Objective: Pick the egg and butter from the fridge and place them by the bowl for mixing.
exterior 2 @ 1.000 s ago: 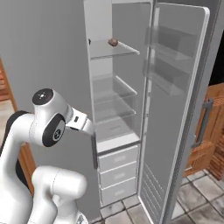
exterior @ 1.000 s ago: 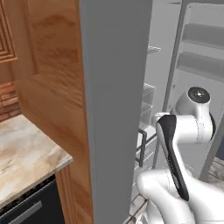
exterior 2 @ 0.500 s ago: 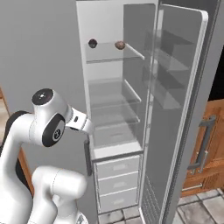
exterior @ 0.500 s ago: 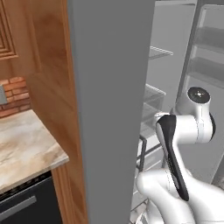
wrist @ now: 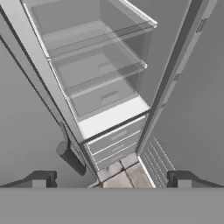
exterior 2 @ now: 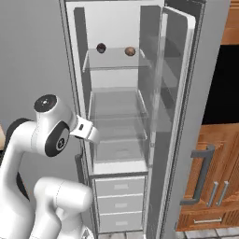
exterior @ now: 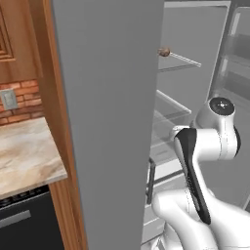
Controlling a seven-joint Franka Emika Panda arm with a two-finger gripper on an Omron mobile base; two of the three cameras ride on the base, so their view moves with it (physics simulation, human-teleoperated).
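The fridge (exterior 2: 116,163) stands open before me, white inside with clear glass shelves (wrist: 96,74). A small brown egg (exterior 2: 130,51) lies on the top shelf, and the left base view catches the egg (exterior: 164,52) just past the grey door (exterior: 107,122). Beside it on that shelf sits a dark round thing (exterior 2: 101,47) that I cannot identify. My gripper (wrist: 111,181) is open and empty, its fingertips (wrist: 41,179) wide apart, looking down at the lower shelves and drawers well below the egg. The butter and the bowl are out of view.
The fridge's right door (exterior 2: 179,93) stands open, with wooden cabinets (exterior 2: 210,186) beyond it. White drawers (exterior 2: 121,200) fill the fridge's bottom. A marble counter (exterior: 24,161) over a dark appliance (exterior: 24,219) lies left of the grey door, under a brick wall (exterior: 24,97).
The whole picture has shifted in both base views, so the base has moved; the fridge interior now sits more central and closer. The arm's pose looks the same.
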